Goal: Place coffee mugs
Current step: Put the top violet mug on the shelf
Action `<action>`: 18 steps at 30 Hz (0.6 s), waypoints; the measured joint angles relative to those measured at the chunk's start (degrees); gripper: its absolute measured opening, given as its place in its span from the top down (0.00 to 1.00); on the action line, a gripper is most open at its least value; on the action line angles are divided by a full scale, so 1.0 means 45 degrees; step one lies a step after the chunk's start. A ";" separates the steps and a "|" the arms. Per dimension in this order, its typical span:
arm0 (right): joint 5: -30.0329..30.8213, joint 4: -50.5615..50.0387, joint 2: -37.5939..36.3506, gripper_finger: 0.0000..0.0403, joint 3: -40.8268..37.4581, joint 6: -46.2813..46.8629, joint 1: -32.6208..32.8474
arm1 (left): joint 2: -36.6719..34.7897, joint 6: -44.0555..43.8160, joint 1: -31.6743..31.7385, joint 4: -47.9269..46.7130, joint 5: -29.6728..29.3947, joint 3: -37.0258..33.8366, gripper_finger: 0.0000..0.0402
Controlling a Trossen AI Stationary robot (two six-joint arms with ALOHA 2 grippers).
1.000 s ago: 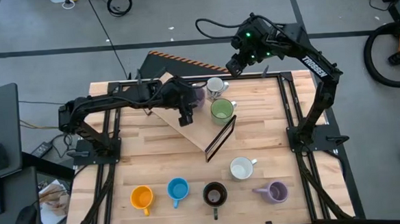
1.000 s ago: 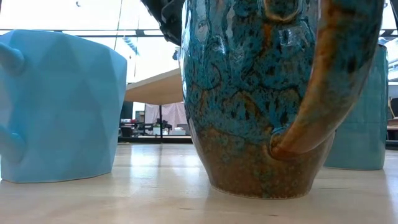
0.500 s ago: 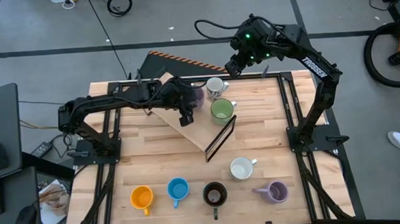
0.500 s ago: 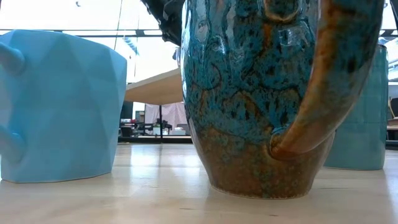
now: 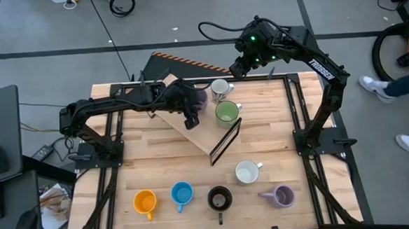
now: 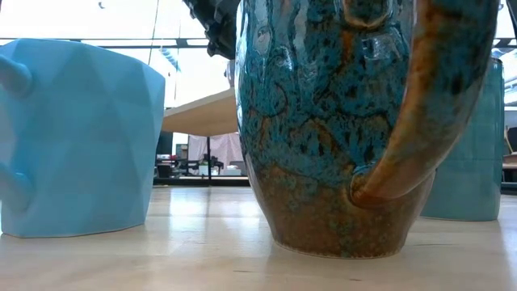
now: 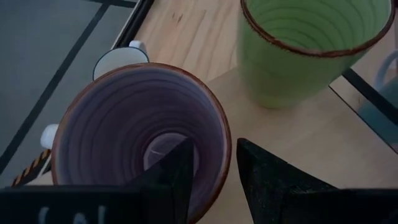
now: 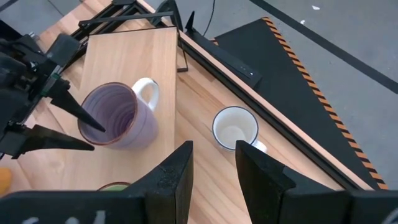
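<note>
Eight mugs show from above, four of them in a row along the lower edge of the table [image 5: 151, 159]: the orange mug [image 5: 145, 201], the light blue mug [image 5: 182, 194], the dark brown mug [image 5: 219, 198] and a lavender mug [image 5: 282, 196] at lower right. Just above that row, right of centre, stands the white mug [image 5: 247, 172]. In the upper middle of the frame a tilted wooden board [image 5: 198, 132] carries the green mug [image 5: 226, 113] and a second lavender mug [image 7: 140, 137], which the left gripper [image 7: 211, 168] does not grip yet, its parted fingers at the rim. The green mug stands just beside it on the board. Near the upper edge of the table, off the board, sits a white patterned mug [image 5: 220, 88]. The right gripper [image 8: 212, 163] hangs above that upper edge, over the white patterned mug, with its jaws slightly parted and nothing between them. In the low view the dark brown mug fills the centre, with the light blue mug at the left.
</note>
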 joint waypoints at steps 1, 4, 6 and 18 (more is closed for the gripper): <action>0.0000 -0.0003 0.0000 0.69 0.0000 -0.0001 0.0000 | 0.0000 -0.0019 0.0000 0.0001 0.0001 0.0000 0.68; 0.0000 -0.0003 0.0000 0.69 0.0000 -0.0104 0.0000 | 0.0000 -0.0028 0.0000 0.0001 0.0000 0.0000 0.68; 0.0000 -0.0003 0.0000 0.69 0.0000 -0.0135 0.0000 | 0.0000 -0.0121 0.0000 0.0003 0.0000 0.0000 0.68; 0.0146 0.0109 -0.0002 0.69 0.0000 -0.0347 -0.0009 | -0.0712 -0.0271 -0.0044 0.0062 -0.0625 0.0000 0.68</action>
